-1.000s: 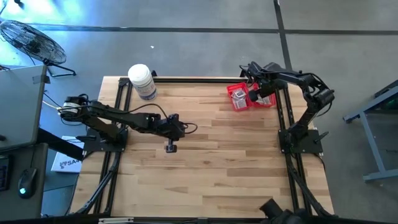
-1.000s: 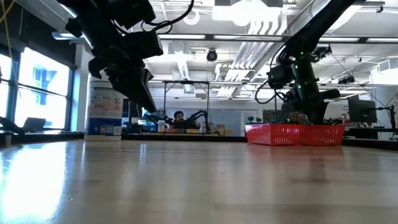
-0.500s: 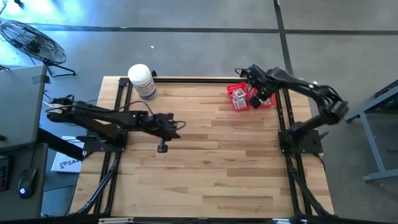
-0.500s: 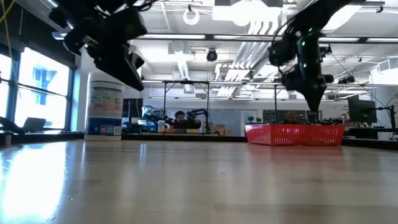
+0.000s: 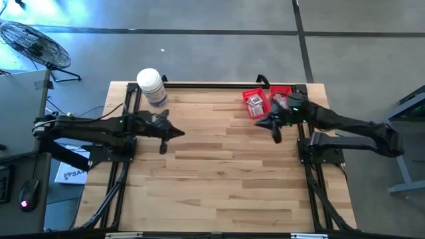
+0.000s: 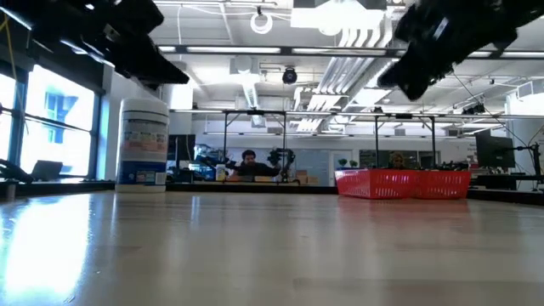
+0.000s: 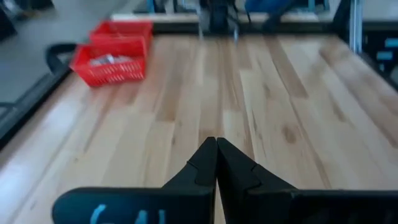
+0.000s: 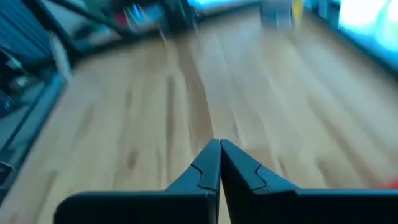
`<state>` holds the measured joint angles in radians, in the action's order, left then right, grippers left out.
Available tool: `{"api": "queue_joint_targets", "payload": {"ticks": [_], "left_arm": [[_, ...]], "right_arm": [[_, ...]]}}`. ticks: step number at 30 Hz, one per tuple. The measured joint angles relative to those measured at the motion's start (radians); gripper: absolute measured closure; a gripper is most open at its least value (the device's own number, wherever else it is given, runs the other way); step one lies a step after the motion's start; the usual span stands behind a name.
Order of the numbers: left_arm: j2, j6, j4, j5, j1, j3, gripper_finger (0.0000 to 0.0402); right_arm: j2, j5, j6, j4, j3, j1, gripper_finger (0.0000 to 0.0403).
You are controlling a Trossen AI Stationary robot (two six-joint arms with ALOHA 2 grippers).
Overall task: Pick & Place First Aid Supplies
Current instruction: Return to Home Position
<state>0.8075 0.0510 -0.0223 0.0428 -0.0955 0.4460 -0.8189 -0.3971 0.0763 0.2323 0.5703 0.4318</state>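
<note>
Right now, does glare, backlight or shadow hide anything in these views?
High view: evenly lit; left gripper, right gripper and packets in the red basket show plainly. Low view: windows and ceiling lamps backlight both into silhouettes; window sheen on the table. Right wrist view: bright window glare beyond the table.

free: table (image 5: 219, 172) middle | blocked: bottle (image 5: 151, 86) back-left, 2 baskets (image 6: 399, 183) back-right
</note>
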Motion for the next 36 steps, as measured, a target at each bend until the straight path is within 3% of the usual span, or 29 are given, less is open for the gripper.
{"api": "queue_joint_targets", "payload": {"ticks": [4,8,13,21,26,36], "left_arm": [[-0.098,-0.011,-0.037,-0.001,-0.018,-0.057,0.0402],[-0.155,-0.024,-0.031,-0.007,-0.016,-0.075,0.0401],[-0.166,-0.034,-0.026,-0.004,-0.016,-0.075,0.0401],[-0.166,-0.032,-0.019,-0.023,-0.016,-0.075,0.0401],[-0.164,-0.029,0.016,-0.066,-0.016,-0.076,0.0401],[-0.162,-0.03,0.097,-0.113,-0.016,-0.076,0.0401]], "right_arm": [[0.186,0.028,-0.014,-0.083,-0.047,-0.054,0.0402],[0.345,0.138,0.036,-0.172,-0.13,-0.122,0.0402],[0.505,0.284,0.057,-0.238,-0.24,-0.261,0.0401],[0.719,0.37,0.012,-0.228,-0.317,-0.437,0.0402],[0.812,0.463,-0.009,-0.225,-0.412,-0.493,0.0401],[0.808,0.461,0.035,-0.279,-0.556,-0.531,0.0399]]}}
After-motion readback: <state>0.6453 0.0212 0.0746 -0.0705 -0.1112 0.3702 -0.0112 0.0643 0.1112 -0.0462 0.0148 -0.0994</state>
